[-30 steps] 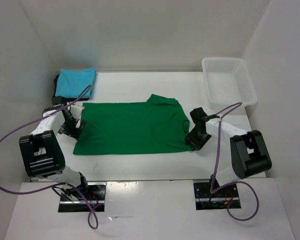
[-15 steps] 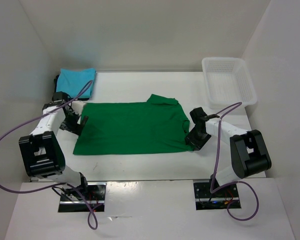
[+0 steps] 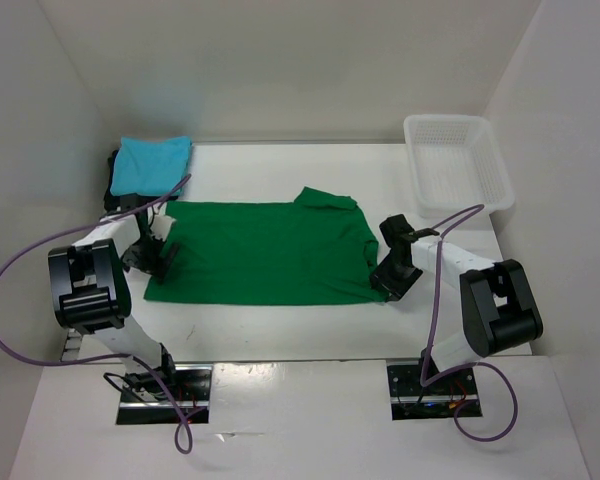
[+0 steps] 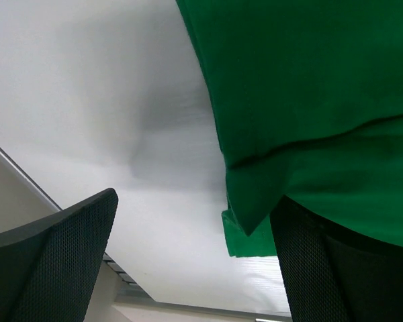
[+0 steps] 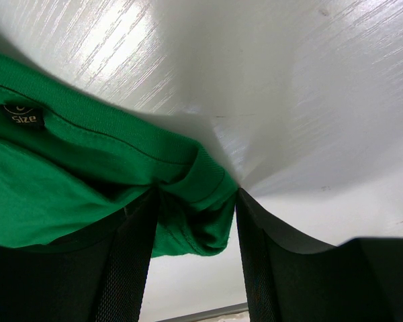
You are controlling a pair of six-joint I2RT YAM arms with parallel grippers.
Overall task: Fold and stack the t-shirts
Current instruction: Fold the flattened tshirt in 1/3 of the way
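Observation:
The bright green t-shirt (image 3: 265, 255) lies spread flat in the middle of the table. The turquoise t-shirt (image 3: 152, 163) lies folded at the back left, on top of the black t-shirt (image 3: 113, 166), of which only an edge shows. My left gripper (image 3: 150, 253) is open at the green shirt's left edge. In the left wrist view (image 4: 195, 268) a shirt corner (image 4: 255, 215) drapes by the right finger. My right gripper (image 3: 388, 278) is at the shirt's right edge. In the right wrist view (image 5: 196, 228) it is part open around bunched green cloth (image 5: 195, 201) near the collar.
A white mesh basket (image 3: 458, 160) stands at the back right. White walls enclose the table on the left, back and right. Purple cables loop off both arms near the table's front edge.
My left arm has swung and its gripper has come down a little at the green shirt's left edge. The right arm and the shirt's right end have not moved.

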